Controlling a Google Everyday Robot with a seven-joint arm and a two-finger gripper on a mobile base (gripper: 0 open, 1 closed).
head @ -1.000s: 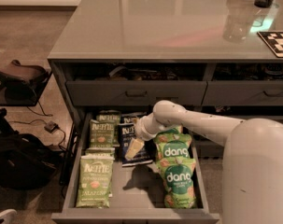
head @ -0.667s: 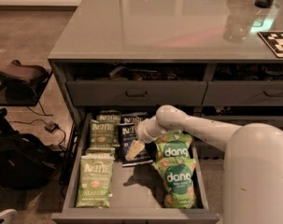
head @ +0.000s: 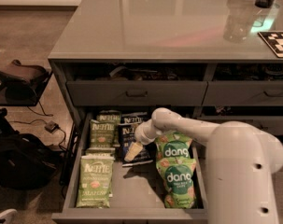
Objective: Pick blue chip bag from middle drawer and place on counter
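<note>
Hand (head: 133,151), grip unclear, seemingly touching one blue chip bag (head: 129,133) beside two dang bags (head: 178,150).

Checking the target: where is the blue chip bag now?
Camera view: the blue chip bag lies mid-back in the middle drawer, between a light green Kettle bag and a dang bag, with the gripper at it.

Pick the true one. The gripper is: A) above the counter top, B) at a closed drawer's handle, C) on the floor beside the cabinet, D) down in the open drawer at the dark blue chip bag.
D: the gripper sits low inside the middle drawer, right over the blue chip bag.
</note>
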